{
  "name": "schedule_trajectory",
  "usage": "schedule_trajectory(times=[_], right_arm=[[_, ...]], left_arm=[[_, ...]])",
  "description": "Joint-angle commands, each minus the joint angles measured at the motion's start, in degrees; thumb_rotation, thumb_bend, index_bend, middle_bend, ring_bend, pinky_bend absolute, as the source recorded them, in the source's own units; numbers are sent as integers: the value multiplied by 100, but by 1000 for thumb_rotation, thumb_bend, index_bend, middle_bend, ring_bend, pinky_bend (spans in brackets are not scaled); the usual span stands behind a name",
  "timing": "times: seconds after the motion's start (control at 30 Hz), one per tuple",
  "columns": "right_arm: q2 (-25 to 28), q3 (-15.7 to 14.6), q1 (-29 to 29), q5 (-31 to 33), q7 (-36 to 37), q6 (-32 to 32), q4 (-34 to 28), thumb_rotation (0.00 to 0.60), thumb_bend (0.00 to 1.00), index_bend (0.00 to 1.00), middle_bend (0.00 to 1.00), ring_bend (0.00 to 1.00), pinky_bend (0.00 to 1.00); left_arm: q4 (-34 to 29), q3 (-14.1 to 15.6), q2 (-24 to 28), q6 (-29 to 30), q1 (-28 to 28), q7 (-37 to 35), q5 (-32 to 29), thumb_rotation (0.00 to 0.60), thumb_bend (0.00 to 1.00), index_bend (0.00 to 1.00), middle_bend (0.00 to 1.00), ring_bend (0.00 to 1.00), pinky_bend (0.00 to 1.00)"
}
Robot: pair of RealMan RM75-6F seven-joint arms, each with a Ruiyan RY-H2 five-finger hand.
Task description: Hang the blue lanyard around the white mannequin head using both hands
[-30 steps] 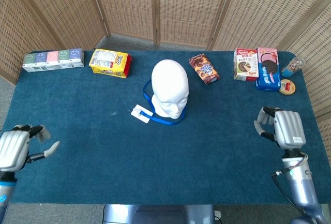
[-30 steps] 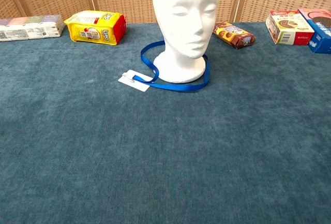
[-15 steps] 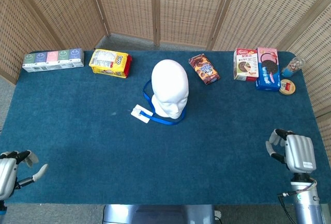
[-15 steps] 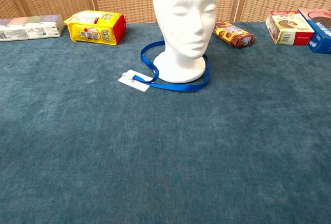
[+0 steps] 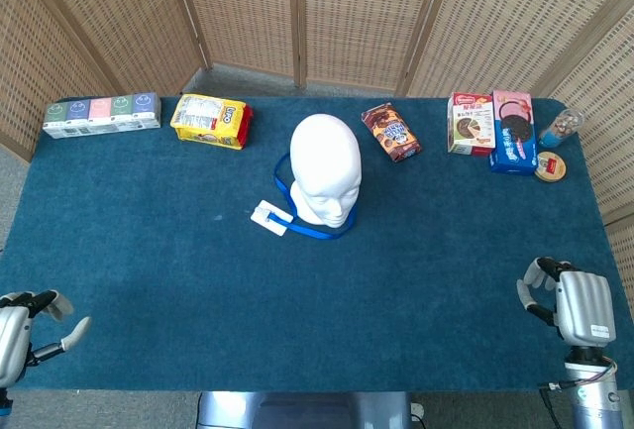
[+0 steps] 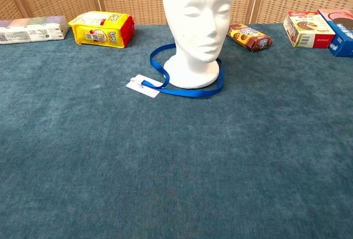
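The white mannequin head (image 5: pixel 325 168) (image 6: pixel 197 25) stands upright mid-table. The blue lanyard (image 5: pixel 319 230) (image 6: pixel 187 90) lies in a loop on the cloth around its base, with a white card (image 5: pixel 270 217) (image 6: pixel 143 85) at the loop's left end. My left hand (image 5: pixel 22 330) is at the near left corner, fingers apart, holding nothing. My right hand (image 5: pixel 575 304) is at the near right edge, fingers loosely curled, nothing in it. Both hands are far from the lanyard and appear only in the head view.
Along the far edge lie a tissue pack row (image 5: pixel 101 113), a yellow snack bag (image 5: pixel 209 120) (image 6: pixel 102 28), a brown cookie pack (image 5: pixel 390 131) (image 6: pixel 249 36), snack boxes (image 5: pixel 493 128) (image 6: pixel 306 28) and a small jar (image 5: pixel 559 130). Wicker screens stand behind the blue table (image 5: pixel 178 280).
Both hands have drawn back toward the near edge of the table, the left to the corner, the right lower. Head and lanyard are unmoved.
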Motion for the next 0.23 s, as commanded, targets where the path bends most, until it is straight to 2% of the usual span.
schedule_trajectory(times=[0.03, 0.23], right_arm=[[14, 27, -40, -38, 14, 18, -12, 600, 381, 605, 631, 631, 708], [8, 63, -111, -104, 33, 5, -48, 600, 381, 605, 631, 631, 708]], left_arm=[[3, -30, 31, -2, 41, -45, 8, 168, 191, 530, 594, 492, 355], [1, -94, 61, -45, 110, -141, 12, 164, 190, 530, 587, 488, 355]])
